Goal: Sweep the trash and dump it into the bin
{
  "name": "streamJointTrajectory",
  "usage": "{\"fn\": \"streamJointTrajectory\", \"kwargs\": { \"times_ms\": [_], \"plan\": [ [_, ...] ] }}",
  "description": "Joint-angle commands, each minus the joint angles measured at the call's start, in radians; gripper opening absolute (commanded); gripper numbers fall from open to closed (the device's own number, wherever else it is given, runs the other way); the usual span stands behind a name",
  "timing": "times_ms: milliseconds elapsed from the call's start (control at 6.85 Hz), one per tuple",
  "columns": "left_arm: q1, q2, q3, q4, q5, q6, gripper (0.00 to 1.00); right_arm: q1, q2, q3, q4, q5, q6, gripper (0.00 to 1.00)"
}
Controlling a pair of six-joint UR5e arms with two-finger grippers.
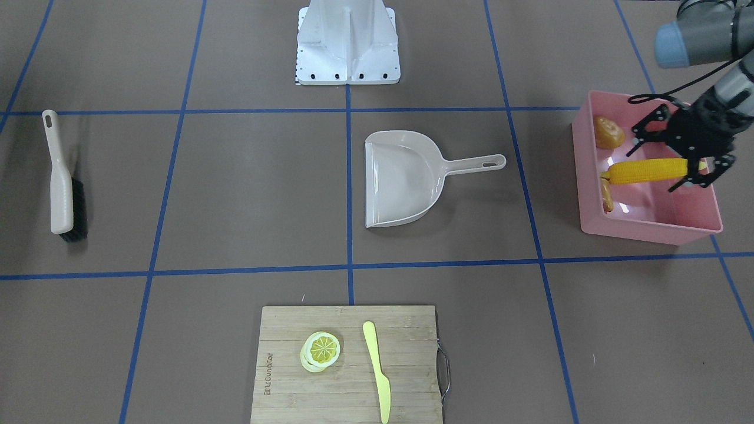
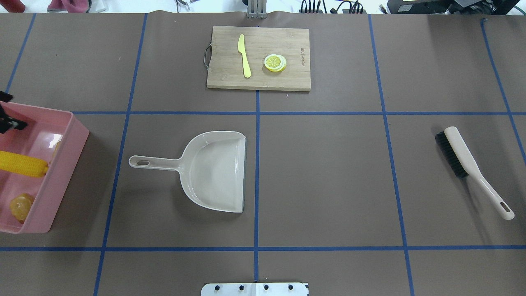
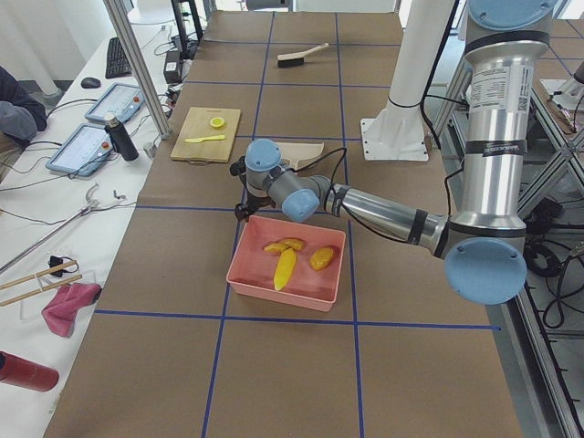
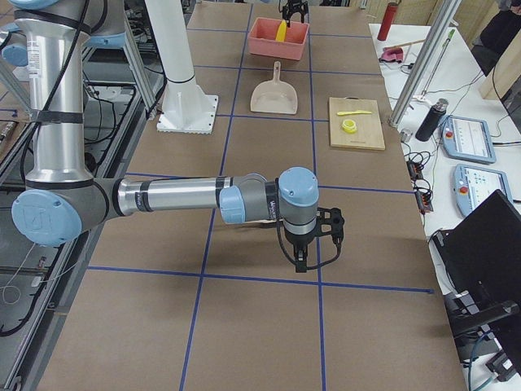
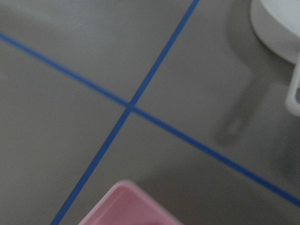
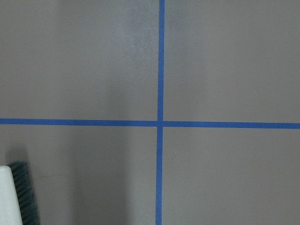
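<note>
Dustpan [image 1: 400, 182] mid-table, brush [image 1: 62, 182] well apart, potato [image 1: 608, 132] inside bin [image 1: 648, 231]

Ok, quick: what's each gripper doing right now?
Left gripper: open, holding nothing, by the large pink rectangular plastic bin.
Right gripper: open, holding nothing; only the side view shows it.

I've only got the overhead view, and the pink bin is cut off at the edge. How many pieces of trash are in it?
Observer: Three. Exterior left shows the corn cob, potato and ginger root inside the bin.
Operator: Where's the left gripper?
Observer: At the bin; in the front-facing view the left gripper has its jaws apart.
Operator: And the right one?
Observer: The right gripper hangs over the table in exterior right; it is open.
</note>
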Motion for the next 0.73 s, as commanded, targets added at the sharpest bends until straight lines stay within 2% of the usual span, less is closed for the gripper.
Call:
{"fn": "streamJointTrajectory", "kwargs": {
  "times_ms": [0,146,292,438,584],
  "plan": [
    [-0.214,0.121,0.009,0.21,0.001,-0.005,0.98,0.0,0.0,0.0,0.0,0.0,0.0,1.0],
    [-0.289,0.182,0.02,0.25,0.002,-0.005,0.98,0.0,0.0,0.0,0.0,0.0,0.0,1.0],
    [-0.317,0.221,0.031,0.302,0.006,0.0,0.98,0.0,0.0,0.0,0.0,0.0,0.0,1.0],
    [-0.408,0.238,0.053,0.306,-0.002,0.001,0.98,0.0,0.0,0.0,0.0,0.0,0.0,1.0],
    [-0.44,0.236,0.084,0.304,-0.001,0.0,0.98,0.0,0.0,0.0,0.0,0.0,0.0,1.0]
  ]
}}
